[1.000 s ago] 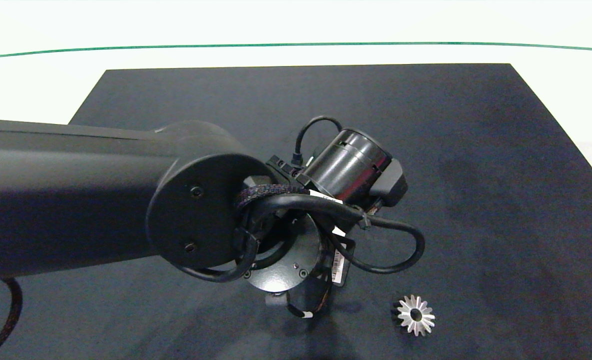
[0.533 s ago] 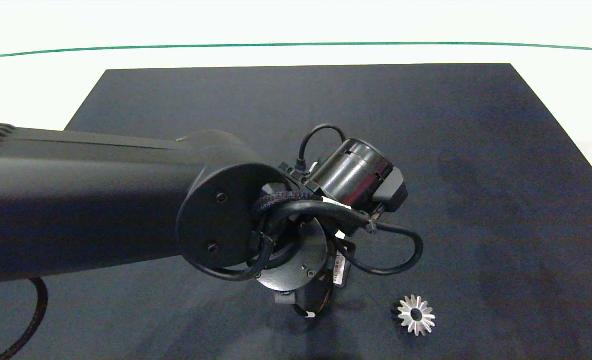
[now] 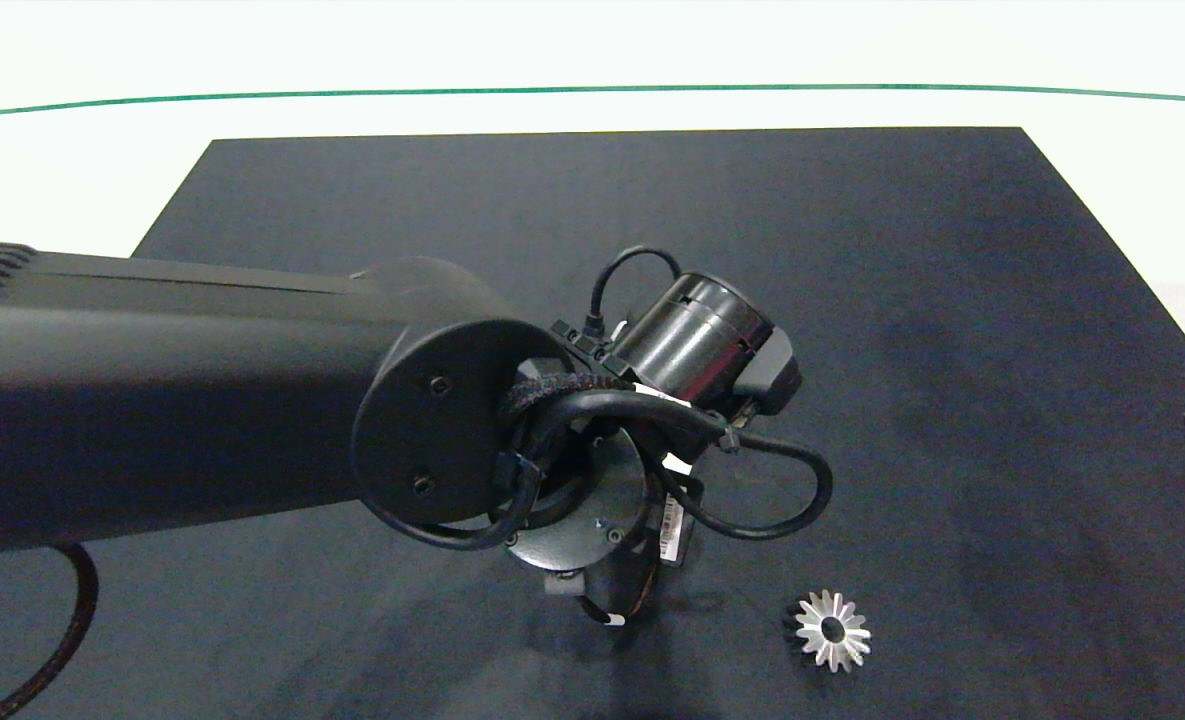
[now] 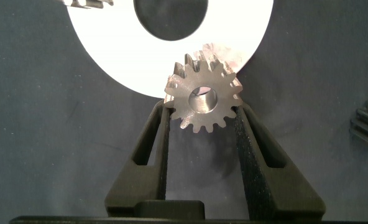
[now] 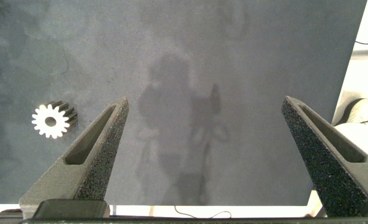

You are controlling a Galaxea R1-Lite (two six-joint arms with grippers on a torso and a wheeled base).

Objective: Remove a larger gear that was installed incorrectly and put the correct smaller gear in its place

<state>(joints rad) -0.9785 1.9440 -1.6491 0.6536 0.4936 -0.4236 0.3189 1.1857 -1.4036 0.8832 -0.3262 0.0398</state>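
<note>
Sitting between left gripper (image 4: 202, 118) fingers (clamped): larger gear (image 4: 203, 99)

lab test bench | dark mat (image 3: 952, 300) on white table (image 3: 72, 170) — green line (image 3: 592, 89) across it

left arm (image 3: 152, 390): matte black tube, round end cap with two screws
wrist motor (image 3: 697, 335): glossy black cylinder
cables (image 3: 752, 500): black loops, one braided sleeve, zip tie, white labels
pincer fingers (image 4: 249, 155): dark grey, foam-textured pads, slotted sides
</note>
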